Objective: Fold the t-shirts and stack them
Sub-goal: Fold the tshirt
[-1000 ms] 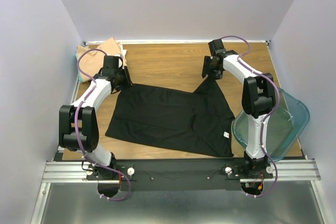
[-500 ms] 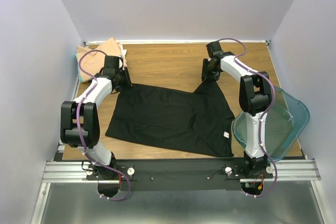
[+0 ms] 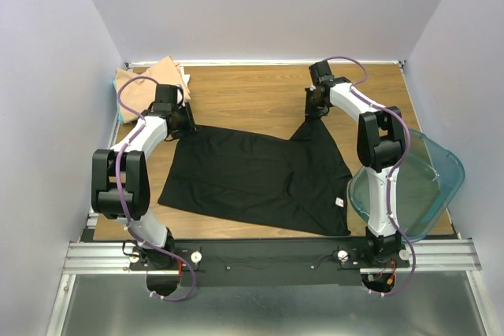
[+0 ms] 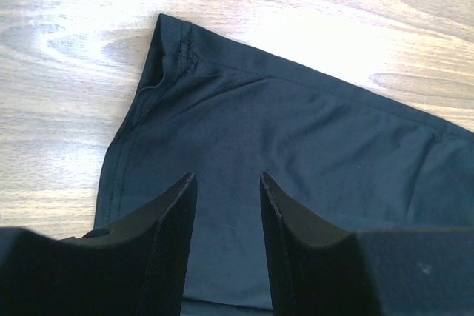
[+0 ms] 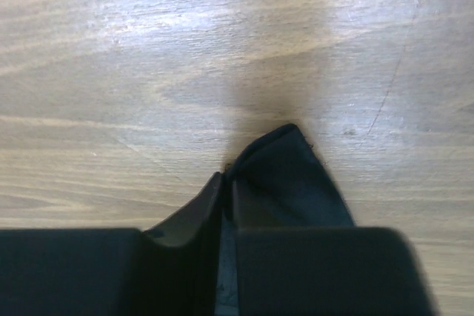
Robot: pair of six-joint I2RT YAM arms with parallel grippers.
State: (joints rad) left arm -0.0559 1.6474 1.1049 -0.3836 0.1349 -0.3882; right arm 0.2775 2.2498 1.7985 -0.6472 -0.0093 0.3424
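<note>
- Black t-shirt [image 3: 252, 179]: lies spread out in the middle of the counter [image 3: 244, 92], with no fold put in it. A small white tag [image 3: 340, 202] shows near its near right corner. The far right corner is drawn up into a peak.
- Tan t-shirt [image 3: 153, 76]: sits at the far left corner of the counter, well apart from the black one's body. It is a loose heap with pale cloth at its edge. I cannot tell whether it counts as folded.
- Right end effector [image 3: 315, 109]: is at the peaked far right corner. The wrist view shows the fingers pressed together with the black tip pinched between them.
- Left end effector [image 3: 183, 123]: is at the far left corner of the black shirt. Its fingers stand apart, hovering above the cloth just in from the stitched hem, with no grip made.
- Clear teal bin [image 3: 437, 186]: is at the right near edge of the counter, just beside the shirt's right side.
- Progress, as judged: early. One far corner is taken and the other is lined up but not clamped. Folding the black shirt and setting it on a stack remain, and the tan heap may need tidying too.
</note>
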